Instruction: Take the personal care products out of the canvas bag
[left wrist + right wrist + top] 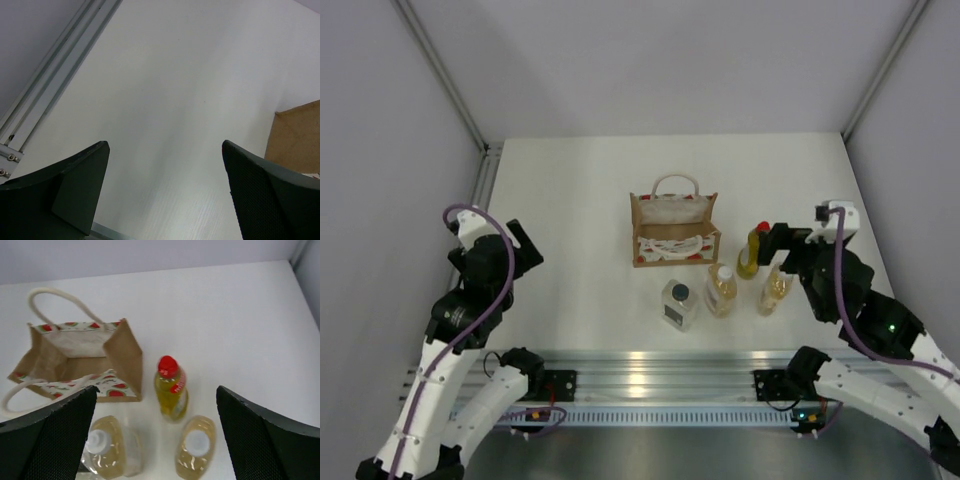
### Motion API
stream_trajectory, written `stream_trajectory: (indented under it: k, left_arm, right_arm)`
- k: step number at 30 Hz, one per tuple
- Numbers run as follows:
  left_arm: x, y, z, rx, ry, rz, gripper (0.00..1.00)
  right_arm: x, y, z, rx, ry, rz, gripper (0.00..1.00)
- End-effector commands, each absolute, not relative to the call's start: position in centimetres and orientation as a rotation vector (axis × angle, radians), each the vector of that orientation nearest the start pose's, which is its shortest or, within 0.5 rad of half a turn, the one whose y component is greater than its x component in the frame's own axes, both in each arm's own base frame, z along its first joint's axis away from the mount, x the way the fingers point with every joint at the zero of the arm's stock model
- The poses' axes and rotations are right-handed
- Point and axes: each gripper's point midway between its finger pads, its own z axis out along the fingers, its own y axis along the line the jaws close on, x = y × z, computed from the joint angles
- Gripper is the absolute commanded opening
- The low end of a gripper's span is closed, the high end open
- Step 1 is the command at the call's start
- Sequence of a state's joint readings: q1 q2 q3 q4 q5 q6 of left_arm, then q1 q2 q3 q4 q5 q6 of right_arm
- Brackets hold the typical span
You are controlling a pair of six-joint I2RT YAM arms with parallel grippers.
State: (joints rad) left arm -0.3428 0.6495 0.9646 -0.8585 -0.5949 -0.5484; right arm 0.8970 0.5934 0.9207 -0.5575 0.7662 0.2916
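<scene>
Squarish bottle (680, 303), second bottle (722, 290), third bottle (773, 290) in row before canvas bag (674, 228); fourth bottle (752, 252) at bag's right.

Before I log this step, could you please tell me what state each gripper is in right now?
Black two-finger left gripper: open, holding nothing.
Black two-finger right gripper: open, holding nothing.

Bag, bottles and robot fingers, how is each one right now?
bag: upright, open, empty
red-capped bottle: standing outside bag, capped
right white-capped bottle: standing, capped
middle white-capped bottle: standing, capped
square bottle: standing, dark cap on
left fingers: open, holding nothing
right fingers: open, holding nothing
</scene>
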Motion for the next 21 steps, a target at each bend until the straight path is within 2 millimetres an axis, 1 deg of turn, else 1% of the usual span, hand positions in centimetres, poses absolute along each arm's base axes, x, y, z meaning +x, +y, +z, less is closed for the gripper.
stream_trajectory:
  k: [1,2,3,5,7,8,12,14,15,17,20,21]
  left_arm:
    - [21.8,0.7,27.0,-0.518,1.891,0.033,0.98]
    - [21.6,0.7,27.2,-0.516,1.882,0.027,0.98]
    - [21.4,0.8,27.4,-0.507,1.877,0.027,0.98]
    - [21.0,0.7,27.7,-0.489,1.862,0.006,0.98]
    - [20.5,1.0,28.1,-0.480,1.839,0.000,0.98]
    - [20.4,0.9,28.2,-0.466,1.839,0.000,0.98]
    - [20.2,-0.1,29.1,-0.384,1.832,-0.040,0.98]
    - [20.3,0.1,29.2,-0.380,1.832,-0.012,0.98]
    - [20.4,-0.2,29.2,-0.367,1.835,-0.013,0.98]
    - [20.6,-0.3,28.8,-0.370,1.845,-0.004,0.98]
    - [20.9,-0.7,27.5,-0.385,1.856,-0.012,0.98]
    - [20.9,-1.1,27.2,-0.367,1.866,-0.031,0.98]
  right_arm:
    - [20.3,3.8,29.7,0.096,1.833,0.005,0.99]
    - [20.1,3.0,29.4,0.118,1.845,-0.012,0.99]
    - [19.4,2.1,29.1,0.130,1.851,-0.032,0.99]
    - [18.6,0.4,29.2,0.159,1.843,-0.088,0.99]
    - [17.9,-0.9,30.0,0.164,1.821,-0.129,1.00]
    - [17.5,-1.4,30.0,0.153,1.828,-0.154,0.99]
    - [16.8,-1.9,31.0,0.126,1.796,-0.131,0.99]
    - [16.4,-2.6,31.4,0.123,1.776,-0.146,1.00]
    - [16.3,-2.7,31.7,0.120,1.768,-0.143,1.00]
    - [16.1,-2.9,31.8,0.118,1.757,-0.137,0.99]
    - [15.8,-2.8,31.9,0.118,1.748,-0.107,0.99]
    - [15.8,-2.8,31.9,0.119,1.747,-0.103,0.99]
